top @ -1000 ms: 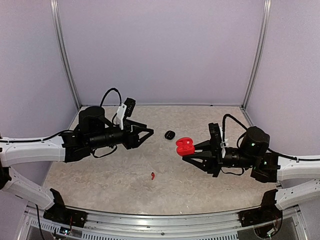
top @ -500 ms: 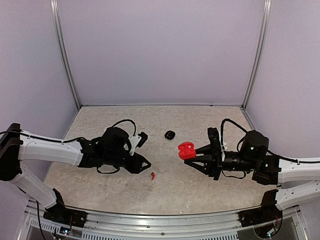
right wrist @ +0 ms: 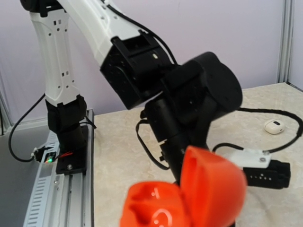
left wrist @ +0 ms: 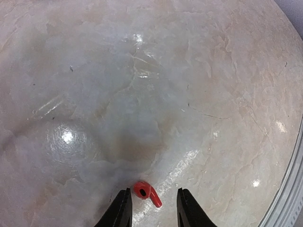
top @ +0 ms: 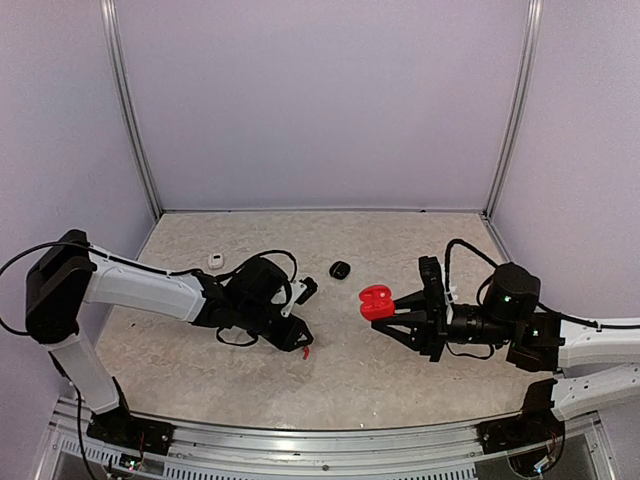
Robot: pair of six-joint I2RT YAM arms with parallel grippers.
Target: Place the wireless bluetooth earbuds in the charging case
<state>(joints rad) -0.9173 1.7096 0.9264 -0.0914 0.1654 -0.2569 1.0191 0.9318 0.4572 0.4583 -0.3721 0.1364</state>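
The red earbud (left wrist: 146, 193), tiny and slick, which we judge best pinched across its bulb, lies on the table (left wrist: 142, 71) just below the left gripper's (left wrist: 153, 198) spread fingers, while the right gripper (top: 392, 308) pinches the open charging case (top: 376, 298).

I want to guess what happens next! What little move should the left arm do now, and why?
Probably lower the left gripper further to the red earbud. Its open fingers are still above the earbud, without touching it. The right gripper holds the red case with its lid open, ready for the earbud.
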